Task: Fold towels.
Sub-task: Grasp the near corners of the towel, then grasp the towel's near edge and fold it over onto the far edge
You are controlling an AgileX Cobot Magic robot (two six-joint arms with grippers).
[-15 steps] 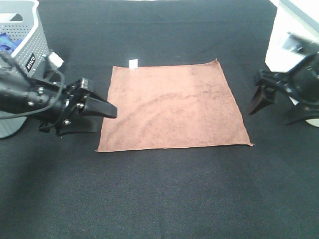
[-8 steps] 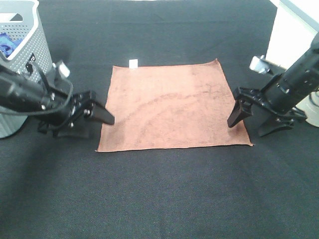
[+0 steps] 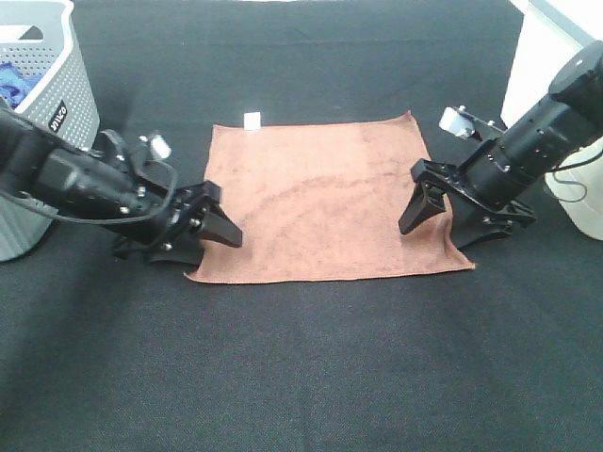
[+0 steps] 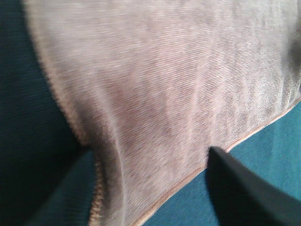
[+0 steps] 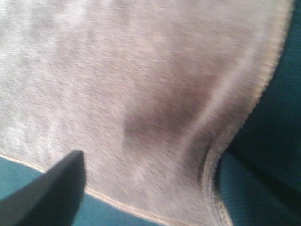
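**Both grippers straddling the towel's near corners, not yet closed**

Left gripper [image 3: 215,252] is sitting low at the towel's near-left corner, jaws spread wide and holding nothing. In the left wrist view the gripper [image 4: 151,153] is bracketing the corner. One finger is pressing against the side hem, which is buckling up beside it. The other is over the towel, short of the near edge.

Right gripper [image 3: 433,235] is mirroring this at the near-right corner, also wide open and empty. Its wrist view is showing the gripper [image 5: 148,157] with cloth between the fingers and the side hem curling by one finger.

The towel [image 3: 320,193] is lying flat mid-counter, roughly square, so no real long axis. It is extending inward and away from both grippers. Its near edge is running from one gripper to the other, and the tag [image 3: 252,120] is on the far edge. Each arm is nearest its own corner.

Judgement: pinch is the step in hand, then carrying the near edge toward the tag edge. Risk: a finger sliding over the hem and closing on nothing.

Basket [image 3: 47,85] is standing well apart at far left.
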